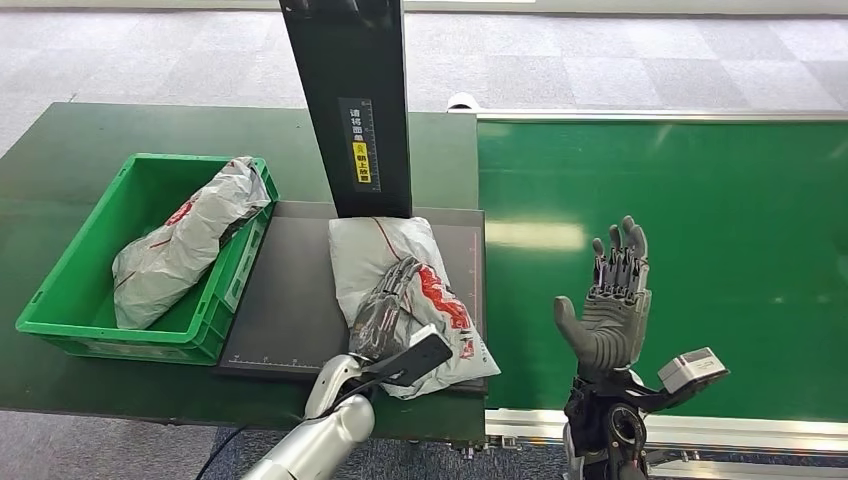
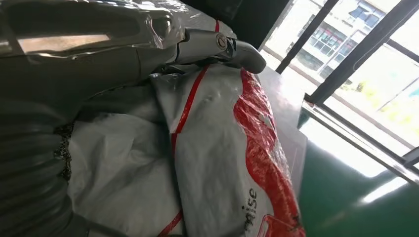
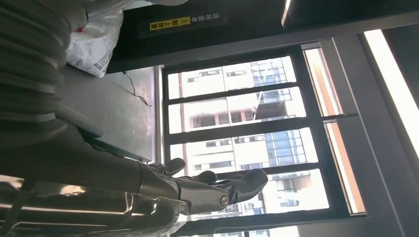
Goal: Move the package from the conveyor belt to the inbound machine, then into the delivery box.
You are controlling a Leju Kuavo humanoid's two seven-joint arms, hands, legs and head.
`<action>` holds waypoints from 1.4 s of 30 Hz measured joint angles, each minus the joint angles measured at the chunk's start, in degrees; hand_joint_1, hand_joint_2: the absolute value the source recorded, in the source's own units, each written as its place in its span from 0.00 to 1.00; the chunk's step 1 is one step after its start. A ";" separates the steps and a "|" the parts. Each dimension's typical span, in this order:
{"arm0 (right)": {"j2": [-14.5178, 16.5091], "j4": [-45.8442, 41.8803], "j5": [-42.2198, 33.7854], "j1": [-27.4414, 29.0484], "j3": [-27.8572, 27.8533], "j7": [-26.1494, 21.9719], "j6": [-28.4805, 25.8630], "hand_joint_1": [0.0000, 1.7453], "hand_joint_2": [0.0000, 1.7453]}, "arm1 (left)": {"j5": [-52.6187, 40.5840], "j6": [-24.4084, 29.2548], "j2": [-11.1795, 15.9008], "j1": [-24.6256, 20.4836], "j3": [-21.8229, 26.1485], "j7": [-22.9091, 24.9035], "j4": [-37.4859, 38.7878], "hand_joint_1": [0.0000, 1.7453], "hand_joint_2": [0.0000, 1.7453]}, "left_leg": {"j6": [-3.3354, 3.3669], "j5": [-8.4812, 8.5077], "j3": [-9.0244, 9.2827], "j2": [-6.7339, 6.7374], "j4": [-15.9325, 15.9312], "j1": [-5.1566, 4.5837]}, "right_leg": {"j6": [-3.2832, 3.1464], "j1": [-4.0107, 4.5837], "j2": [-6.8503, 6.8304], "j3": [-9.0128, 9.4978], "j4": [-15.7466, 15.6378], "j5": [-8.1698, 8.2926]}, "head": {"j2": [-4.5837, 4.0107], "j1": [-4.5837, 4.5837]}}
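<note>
A white package with red print [image 1: 395, 250] lies on the dark plate of the inbound machine [image 1: 290, 300], under its black column [image 1: 350, 100]. My left hand [image 1: 385, 305] lies on top of the package, its fingers curled over the crumpled plastic and gripping it. In the left wrist view the bag [image 2: 217, 148] bunches up against the palm of the left hand [image 2: 74, 64], with fingers [image 2: 217, 47] stretched over it. My right hand [image 1: 610, 310] stands upright over the green conveyor belt [image 1: 700, 230], fingers spread and empty; the right wrist view shows this hand [image 3: 197, 190] the same way.
The green delivery box [image 1: 120, 343] stands left of the plate and holds another white package [image 1: 185, 240]. The column rises between box and belt. A metal rail [image 1: 700, 425] borders the belt's near edge.
</note>
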 joint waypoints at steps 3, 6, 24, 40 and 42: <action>0.15 -0.15 -0.41 0.33 -0.07 0.00 0.00 0.00 1.00 | -1.30 0.53 -0.39 -1.30 -2.36 2.74 2.33 0.98 1.00 | 0.00 0.00 0.01 0.00 0.00 -0.01 | 0.00 -0.01 0.00 0.03 0.00 0.00 | 0.00 0.00; 0.19 -0.34 -0.71 0.79 -0.16 0.00 0.00 0.00 1.00 | -1.45 1.04 -0.44 -1.86 -3.59 3.04 3.64 0.99 1.00 | 0.00 0.00 0.03 0.00 0.00 -0.02 | 0.00 -0.02 0.00 0.04 0.00 0.00 | 0.00 0.01; 0.72 -1.37 -1.05 2.23 -1.09 0.00 -0.38 0.00 1.00 | 17.13 -0.84 -0.10 -0.47 -4.03 -17.43 -1.55 1.00 1.00 | 0.01 0.00 -0.03 0.00 0.00 -0.02 | 0.00 -0.02 0.00 -0.02 0.00 0.01 | 0.00 -0.01; 1.50 -3.15 -2.81 5.29 -7.93 0.00 2.18 0.00 1.00 | 27.58 6.86 8.66 22.53 -2.69 -19.43 -68.14 0.99 1.00 | -0.04 -0.09 -0.15 0.15 -0.03 0.01 | -0.03 0.02 0.15 -0.17 0.01 -0.08 | 0.00 0.01; 1.73 -3.41 -2.81 5.52 -8.39 0.00 2.36 0.00 1.00 | 27.94 7.02 9.35 23.16 -0.62 -19.42 -71.23 0.99 1.00 | -0.03 -0.08 -0.13 0.14 -0.03 0.01 | -0.03 0.02 0.14 -0.14 0.01 -0.08 | 0.00 0.02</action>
